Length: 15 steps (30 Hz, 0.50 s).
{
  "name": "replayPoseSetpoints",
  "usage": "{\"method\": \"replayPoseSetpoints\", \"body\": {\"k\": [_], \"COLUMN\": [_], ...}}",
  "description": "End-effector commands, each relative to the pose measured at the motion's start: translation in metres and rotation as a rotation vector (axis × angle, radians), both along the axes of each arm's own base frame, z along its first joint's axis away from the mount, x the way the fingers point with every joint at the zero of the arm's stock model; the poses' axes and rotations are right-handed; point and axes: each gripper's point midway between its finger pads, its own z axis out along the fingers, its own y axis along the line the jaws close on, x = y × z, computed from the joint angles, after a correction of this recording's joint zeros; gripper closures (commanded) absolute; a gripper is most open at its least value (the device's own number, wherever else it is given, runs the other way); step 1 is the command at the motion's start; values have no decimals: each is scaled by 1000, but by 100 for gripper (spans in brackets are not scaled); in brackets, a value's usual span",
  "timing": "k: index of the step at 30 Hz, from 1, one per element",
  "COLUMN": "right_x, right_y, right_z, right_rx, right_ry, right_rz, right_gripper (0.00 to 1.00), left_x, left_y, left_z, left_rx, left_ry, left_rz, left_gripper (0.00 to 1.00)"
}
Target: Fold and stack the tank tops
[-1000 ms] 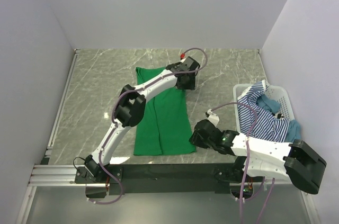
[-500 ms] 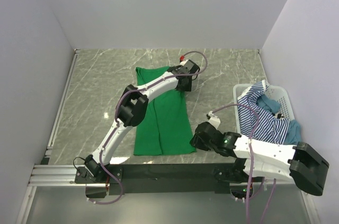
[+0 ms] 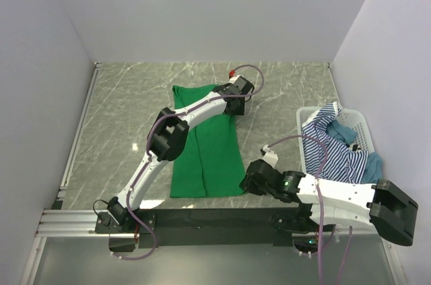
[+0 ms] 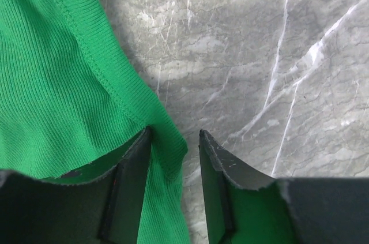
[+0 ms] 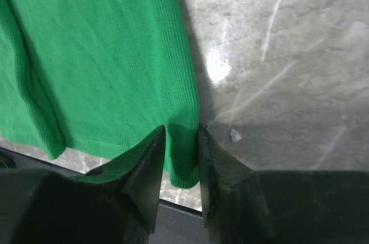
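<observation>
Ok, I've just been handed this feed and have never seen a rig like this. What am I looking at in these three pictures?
The wide picture looks down from above and behind two robot arms bolted at the table's near edge. The other two come from a camera on each wrist, so the dark prongs at the bottom are that arm's own fingers.

On the marble table lies a green tank top, laid out long. The left gripper straddles its far right corner, open, with a sliver of table showing beside the cloth. The right gripper straddles the near right corner; I cannot tell whether it is pinching yet.

The white basket on the right holds a striped top and a teal top.
</observation>
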Motion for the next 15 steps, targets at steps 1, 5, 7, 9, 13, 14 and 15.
{"method": "replayPoseSetpoints", "body": {"k": [1, 5, 7, 9, 13, 14, 15], "right_x": [-5, -5, -5, -6, -7, -8, -8], "right_y": [-5, -4, -6, -6, -7, -7, -8], "right_z": [-12, -13, -14, -15, -19, -19, -20], "right_rx": [-33, -30, -34, -37, -40, -40, -41], "right_ry": [25, 27, 29, 32, 40, 42, 43], "right_rz": [-11, -14, -16, -17, -21, -20, -21], "right_gripper": [66, 72, 77, 81, 95, 96, 96], "left_x": [11, 10, 10, 11, 13, 13, 13], "left_y": [-9, -6, -2, -2, -4, -6, -7], "left_z": [35, 41, 49, 58, 82, 84, 85], "left_rx": [-42, -46, -47, -57, -86, -93, -94], "left_ry": [-80, -87, -103, -121, -155, -156, -158], "left_rz": [2, 8, 15, 20, 13, 7, 3], "left_gripper": [56, 57, 56, 55, 53, 52, 52]}}
